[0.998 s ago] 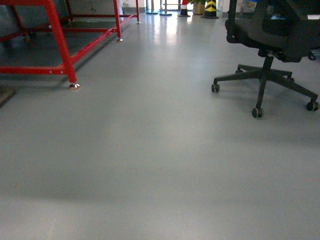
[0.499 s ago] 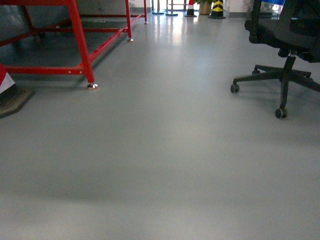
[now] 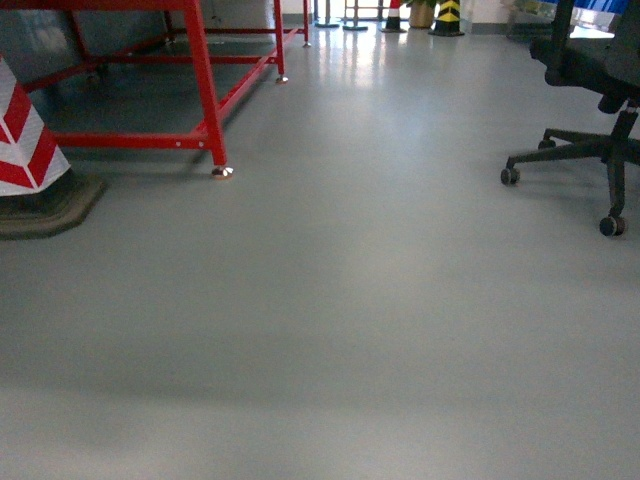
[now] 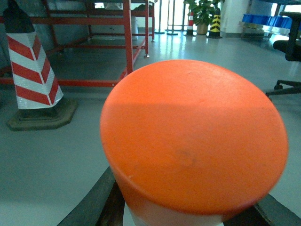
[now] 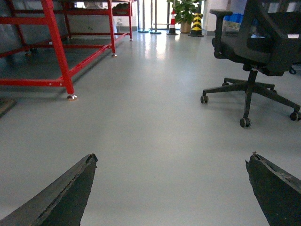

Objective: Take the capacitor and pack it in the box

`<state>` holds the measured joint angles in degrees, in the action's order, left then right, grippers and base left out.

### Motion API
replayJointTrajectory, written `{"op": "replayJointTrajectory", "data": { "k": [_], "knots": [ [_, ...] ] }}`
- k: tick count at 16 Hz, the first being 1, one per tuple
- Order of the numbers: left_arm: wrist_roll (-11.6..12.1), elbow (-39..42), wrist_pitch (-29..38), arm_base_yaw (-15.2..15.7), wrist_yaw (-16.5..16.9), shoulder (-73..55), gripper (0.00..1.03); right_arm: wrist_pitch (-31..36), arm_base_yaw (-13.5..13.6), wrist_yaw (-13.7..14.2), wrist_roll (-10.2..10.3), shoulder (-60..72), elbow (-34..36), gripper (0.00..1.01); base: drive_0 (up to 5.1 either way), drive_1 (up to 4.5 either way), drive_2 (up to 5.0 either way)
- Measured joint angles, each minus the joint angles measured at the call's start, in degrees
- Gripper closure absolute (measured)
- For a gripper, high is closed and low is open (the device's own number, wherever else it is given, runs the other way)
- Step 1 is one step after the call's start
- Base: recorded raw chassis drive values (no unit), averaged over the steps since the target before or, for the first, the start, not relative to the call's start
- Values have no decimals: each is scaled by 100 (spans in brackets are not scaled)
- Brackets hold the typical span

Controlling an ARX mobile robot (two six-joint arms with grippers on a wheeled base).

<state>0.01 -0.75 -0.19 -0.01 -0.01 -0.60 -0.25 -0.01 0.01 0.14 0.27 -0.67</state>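
Observation:
The capacitor, a fat cylinder with a round orange top and a white body, fills the left wrist view. My left gripper is shut on it, and a dark finger shows at each side of its base. In the right wrist view my right gripper is open, its two dark fingertips wide apart over bare grey floor with nothing between them. Neither gripper shows in the head view. The box is out of view.
A red metal frame stands at the back left, with a red-and-white striped cone on a dark base beside it. A black office chair on castors is at the right. Blue bins sit far back.
The head view has swung to the left: the red frame and the chair slid rightward in the picture, and the striped cone came into view at the left edge.

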Motion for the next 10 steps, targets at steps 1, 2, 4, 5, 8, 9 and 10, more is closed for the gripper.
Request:
{"op": "replayJointTrajectory", "data": {
  "k": [1, 2, 4, 5, 8, 9, 10],
  "knots": [
    [0, 0, -24, 0, -7, 0, 59, -7, 0, 0, 0, 0, 0, 3, -511, 234, 234],
    [0, 0, -26, 0, 0, 0, 59, -2, 0, -7, 0, 0, 0, 3, -511, 234, 234],
    [0, 0, -26, 0, -15, 0, 59, -2, 0, 0, 0, 0, 0, 3, -510, 235, 235],
    [0, 0, -24, 0, -7, 0, 59, 2, 0, -2, 0, 0, 0, 3, -510, 235, 235],
    [0, 0, -24, 0, -7, 0, 59, 0, 0, 0, 0, 0, 0, 3, -508, 237, 237],
    [0, 0, -24, 0, -4, 0, 59, -2, 0, -2, 0, 0, 0, 3, -516, 229, 229],
    [0, 0, -22, 0, 0, 0, 59, 0, 0, 0, 0, 0, 0, 3, -511, 235, 235]
  ]
}}
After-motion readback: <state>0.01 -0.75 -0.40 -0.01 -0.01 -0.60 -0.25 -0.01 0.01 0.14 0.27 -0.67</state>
